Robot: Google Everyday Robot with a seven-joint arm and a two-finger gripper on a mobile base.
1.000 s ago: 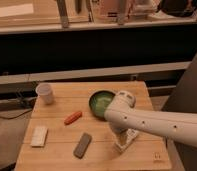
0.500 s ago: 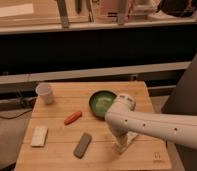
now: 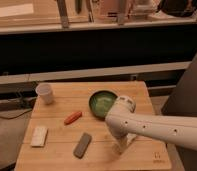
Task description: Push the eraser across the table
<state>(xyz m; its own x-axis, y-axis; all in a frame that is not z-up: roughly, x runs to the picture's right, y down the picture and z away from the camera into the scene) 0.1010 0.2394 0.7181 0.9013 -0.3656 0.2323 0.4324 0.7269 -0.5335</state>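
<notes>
Camera view, the single one. Tabletop [image 3: 57,159]: small, square, light wooden planks running left to right, with a small dark mark [image 3: 156,156] at its near right corner. Eraser [image 3: 82,145]: flat dark grey oblong, lying on the near half of the tabletop, left of centre, long axis slightly tilted, touching nothing else. Cream block [image 3: 39,136]: flat pale rectangle, near the left edge, apart from the eraser. Orange carrot-like piece [image 3: 72,117]: lying aslant, between the eraser and the far side. White cup [image 3: 44,93]: upright at the far left corner. Green bowl [image 3: 103,103]: round, right of centre on the far half, its near right rim partly covered by the arm. Arm [image 3: 162,131]: thick, white, entering from the right and bending downward over the tabletop. Claw [image 3: 120,145]: pale, pointing down, well above the planks, to the right of the eraser and apart from it; whether it is wide or narrow, cannot tell. Room: a pale horizontal ledge [image 3: 92,73] behind the tabletop, a dark band [image 3: 67,50] above it, grey floor [image 3: 7,135] on the left with a dark cable [image 3: 7,114] trailing across it.
</notes>
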